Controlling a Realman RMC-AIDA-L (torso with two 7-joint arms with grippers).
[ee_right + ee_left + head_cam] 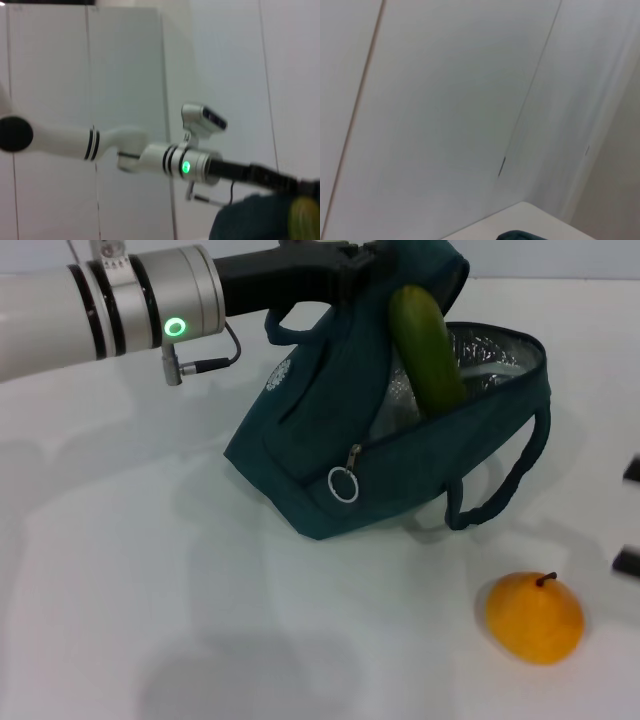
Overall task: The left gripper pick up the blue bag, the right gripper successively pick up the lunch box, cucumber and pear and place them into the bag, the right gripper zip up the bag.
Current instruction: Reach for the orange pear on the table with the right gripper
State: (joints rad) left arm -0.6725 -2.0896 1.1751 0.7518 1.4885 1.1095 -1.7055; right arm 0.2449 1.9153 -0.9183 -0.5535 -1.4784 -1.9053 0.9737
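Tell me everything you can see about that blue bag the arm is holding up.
The blue bag is a dark teal fabric tote with silvery lining, a small round white logo and a metal ring zipper pull. It is unzipped and tilted on the white table, its top lifted at the left gripper, whose fingers are hidden. One padded loop handle hangs down its side. A green cucumber sticks out of the opening. An orange pear lies apart from it.

Teal bag (310, 455) — dark green cucumber (425, 350), orange-yellow pear (534, 617).

Robot lab / test cell.
Plain white desk (200, 640), bare white panelled walls (445, 100) with seams all round, staged props only, nothing domestic.
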